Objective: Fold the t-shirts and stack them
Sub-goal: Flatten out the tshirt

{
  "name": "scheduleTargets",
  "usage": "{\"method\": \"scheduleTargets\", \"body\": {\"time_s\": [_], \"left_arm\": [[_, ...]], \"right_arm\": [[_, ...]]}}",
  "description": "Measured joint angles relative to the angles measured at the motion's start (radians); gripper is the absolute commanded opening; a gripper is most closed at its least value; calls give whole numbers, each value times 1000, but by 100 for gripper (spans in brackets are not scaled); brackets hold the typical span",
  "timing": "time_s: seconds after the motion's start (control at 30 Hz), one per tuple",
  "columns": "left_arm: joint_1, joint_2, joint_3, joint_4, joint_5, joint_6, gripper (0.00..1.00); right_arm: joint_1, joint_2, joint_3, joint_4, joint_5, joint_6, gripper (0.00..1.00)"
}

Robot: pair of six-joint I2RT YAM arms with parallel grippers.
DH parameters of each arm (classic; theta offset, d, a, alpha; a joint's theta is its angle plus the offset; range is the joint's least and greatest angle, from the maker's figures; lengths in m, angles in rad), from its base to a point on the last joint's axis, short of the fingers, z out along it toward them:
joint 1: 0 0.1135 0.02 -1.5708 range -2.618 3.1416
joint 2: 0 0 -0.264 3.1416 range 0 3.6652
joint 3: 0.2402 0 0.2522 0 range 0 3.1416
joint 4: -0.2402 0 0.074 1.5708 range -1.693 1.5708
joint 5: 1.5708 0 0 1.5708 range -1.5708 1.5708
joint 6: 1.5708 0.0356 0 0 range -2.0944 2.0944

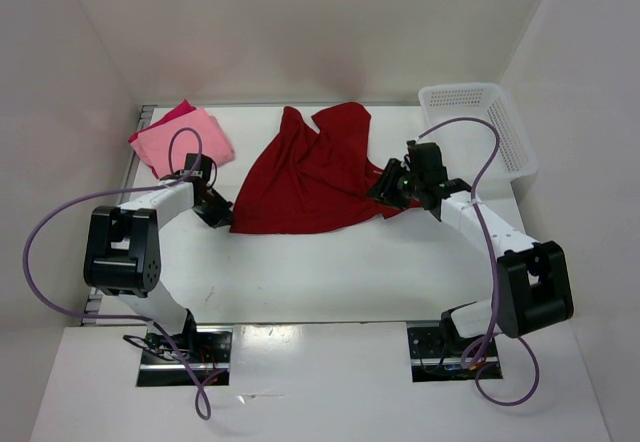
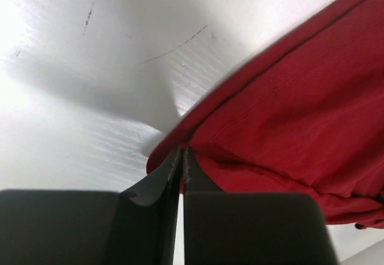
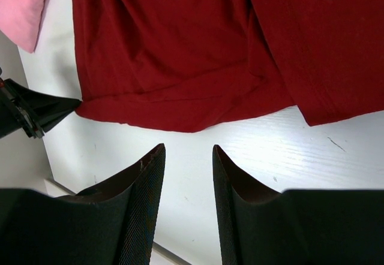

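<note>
The dark red t-shirt [image 1: 310,177] lies loosely spread in the middle of the surface [image 1: 330,272], rumpled toward its far end and not yet folded; the light salmon pink t-shirt [image 1: 190,142] sits folded at the far left with the crimson-pink t-shirt [image 1: 172,114] showing beneath it, so that pile looks done and the dark red one is the last garment to handle.

The left claw [image 2: 182,154] is down at the near-left corner of the dark red t-shirt, its fingers pressed almost together, and the hem appears to be pinched between their tips; the right claw [image 3: 186,148] hangs spread and empty just beside the near hem toward the right corner, touching no cloth; the white lattice basket [image 1: 478,122] stands apart at the far right.

The step in hand, as I judge it, is taking hold of the two near corners to begin the first fold; the next move calls for the right claw to drop onto the hem and close on it; only then can both corners lift together, level and taut, or the cloth will likely bunch to one side.
</note>
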Motion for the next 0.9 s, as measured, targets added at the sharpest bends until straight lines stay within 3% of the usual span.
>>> {"method": "scheduleTargets", "body": {"time_s": [0.07, 0.23, 0.33, 0.4, 0.43, 0.47, 0.57, 0.77, 0.9], "left_arm": [[0, -8, 3, -16, 0, 0, 0], [0, -74, 103, -84, 2, 24, 0], [0, -128, 198, -83, 2, 56, 0], [3, -169, 220, -70, 3, 81, 0], [9, -192, 217, -69, 10, 98, 0], [19, -210, 207, -68, 12, 112, 0], [54, -245, 158, -72, 14, 164, 0], [72, -248, 18, -61, 48, 230, 0], [71, -248, -34, -62, 74, 241, 0]], "right_arm": [[0, 0, 0, 0, 4, -1, 41], [0, 25, 33, -24, 52, -17, 13], [0, 46, 66, -52, 108, -32, 12], [0, 60, 81, -61, 144, -42, 17], [0, 66, 85, -65, 159, -47, 29], [0, 73, 88, -71, 169, -50, 34], [16, 109, 95, -96, 199, -64, 44], [133, 285, 235, -146, 275, -87, 45], [147, 366, 315, -147, 338, -98, 45]]}}
